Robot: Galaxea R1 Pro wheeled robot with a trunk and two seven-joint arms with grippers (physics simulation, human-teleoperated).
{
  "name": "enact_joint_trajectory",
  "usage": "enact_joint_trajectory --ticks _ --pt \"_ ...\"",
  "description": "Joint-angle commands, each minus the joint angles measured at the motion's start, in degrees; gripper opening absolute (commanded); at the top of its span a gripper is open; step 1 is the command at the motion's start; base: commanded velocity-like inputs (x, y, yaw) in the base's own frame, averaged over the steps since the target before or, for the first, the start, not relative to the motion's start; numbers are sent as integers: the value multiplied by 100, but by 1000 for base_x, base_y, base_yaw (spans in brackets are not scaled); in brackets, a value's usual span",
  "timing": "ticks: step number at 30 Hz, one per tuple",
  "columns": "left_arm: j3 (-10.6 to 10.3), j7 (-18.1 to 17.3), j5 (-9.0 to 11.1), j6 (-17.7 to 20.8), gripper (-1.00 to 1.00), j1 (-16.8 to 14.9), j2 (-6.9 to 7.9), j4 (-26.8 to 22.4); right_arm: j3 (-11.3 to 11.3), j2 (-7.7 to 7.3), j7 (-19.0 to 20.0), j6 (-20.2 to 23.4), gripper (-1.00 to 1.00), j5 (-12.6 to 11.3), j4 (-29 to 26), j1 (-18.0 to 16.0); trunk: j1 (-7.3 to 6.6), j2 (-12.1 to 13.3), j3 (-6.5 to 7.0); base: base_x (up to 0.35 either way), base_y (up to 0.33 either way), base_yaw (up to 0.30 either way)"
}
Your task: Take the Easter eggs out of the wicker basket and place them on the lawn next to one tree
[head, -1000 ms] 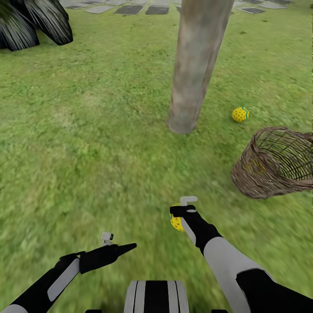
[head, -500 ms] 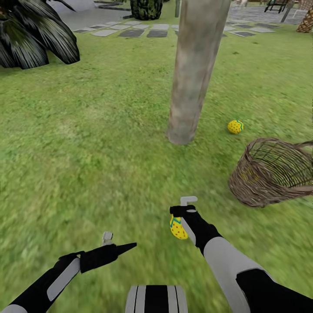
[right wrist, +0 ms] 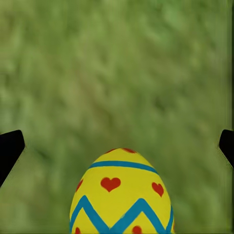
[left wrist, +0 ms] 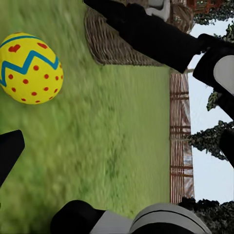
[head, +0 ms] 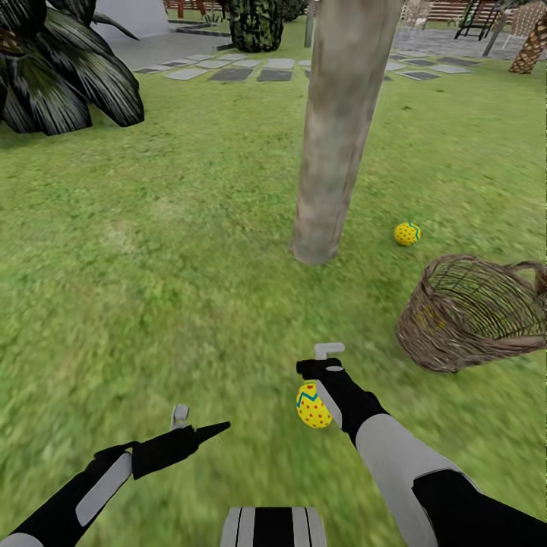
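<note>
Egg [head: 312,406] sits just under and beside the right gripper [head: 319,384], long axis upright, pointed end up; right wrist cam shows fingertips spread wide either side of it, so not clamped. Tree trunk [head: 334,137] is ahead, slightly right of that hand, w/ a second egg [head: 406,233] and the upright wicker basket [head: 471,311] further right. I'd judge the right arm the nearer one; left gripper [head: 186,425] hangs low, can't tell its state.

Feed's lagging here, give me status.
Right gripper open, egg at its fingers. Left gripper empty. One egg on lawn by tree. Path clear.
</note>
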Motion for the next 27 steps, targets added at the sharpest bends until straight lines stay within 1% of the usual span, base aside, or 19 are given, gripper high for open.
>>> enact_joint_trajectory --ticks 1,2,4,5,7,13,16,19,21,22,24,26,27 --pt "0 34 1 0 100 0 1 14 0 0 0 0 100 0 0 0 -22 42 28 0 0 0" --pt "5 90 4 0 100 0 2 32 0 0 0 0 100 0 -3 0 -44 82 55 0 0 0" --pt "85 168 4 3 100 1 -3 46 -10 0 0 49 100 0 -110 0 -88 162 110 0 0 0" --pt "152 188 1 6 100 4 -5 49 -15 0 0 137 100 -4 -212 2 -110 202 137 0 0 0" --pt "219 205 0 14 100 0 6 51 -22 0 0 306 100 -7 -356 7 -154 283 192 0 0 0" --pt "244 210 -1 17 100 -1 18 51 -26 0 -4 405 100 -3 -429 9 -286 523 355 0 0 0" --pt "246 212 -1 23 100 0 17 51 -17 0 -12 568 100 5 -442 9 -352 643 437 0 0 0" --pt "246 218 -1 25 100 0 16 51 -11 0 -16 878 100 4 -517 9 -418 764 519 0 0 0" --pt "247 219 -1 26 100 0 16 51 -15 0 -17 1175 100 2 -777 9 -462 844 574 0 0 0" --pt "247 219 -1 26 100 -1 14 51 -22 0 -17 1451 100 3 -990 9 -484 884 601 0 0 0" --pt "247 219 -6 26 100 0 6 51 -32 0 -18 1802 100 8 -1180 9 -527 964 656 0 -9 0" --pt "244 254 -10 26 100 1 1 51 -31 0 -18 1913 100 9 -1238 9 -571 1045 710 -29 -74 0" --pt "241 329 -13 26 100 1 -1 51 -29 0 -22 1938 100 10 -1251 9 -593 1085 737 -106 -145 0"
